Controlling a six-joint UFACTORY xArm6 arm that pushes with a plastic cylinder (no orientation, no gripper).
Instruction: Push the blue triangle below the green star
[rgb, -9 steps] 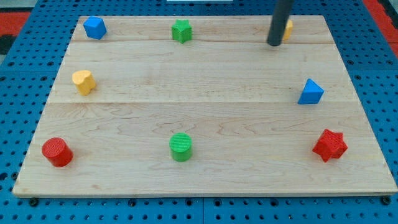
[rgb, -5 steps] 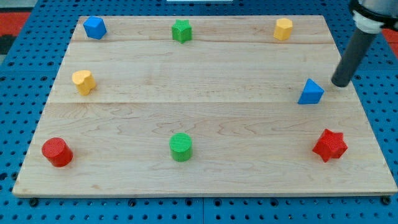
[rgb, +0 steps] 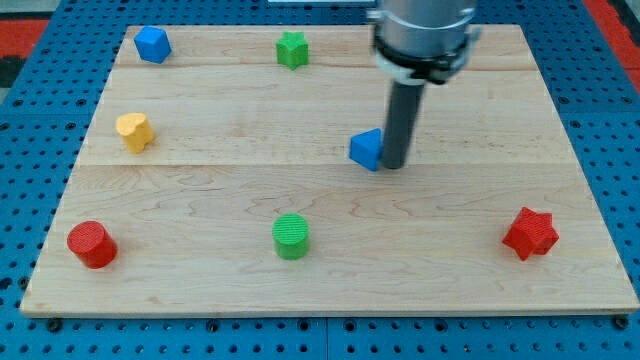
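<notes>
A: So, what lies nearest, at the view's bottom?

B: A pale wooden board (rgb: 200, 290) resting on a blue pegboard surface (rgb: 30, 330). I will place everything from the blue triangle (rgb: 367, 149), which sits a little right of the board's middle. Nearest the bottom edge, far down and left of the triangle, is a red cylinder (rgb: 91, 244). A green cylinder (rgb: 291, 236) stands below the triangle and somewhat left. A red star (rgb: 530, 233) is well to the triangle's lower right.

A: And the tool?

B: It is a straight dark rod with nothing to open or close, so it grips nothing. My tip (rgb: 394, 165) is on the board, right against the triangle's right side; whether they actually touch I cannot tell for sure.

A: What is level with the triangle?

B: A yellow heart-like block (rgb: 134, 131), far to its left and slightly higher.

A: And farthest away, along the view's top?

B: The green star (rgb: 292, 49), up and to the left of the triangle, well apart from it. So the triangle is lower than the star but off to the star's right, not straight beneath it. A blue block (rgb: 152, 44), many-sided, sits farther left still, near the top left corner. The arm's grey body hides the top edge above the triangle.
</notes>
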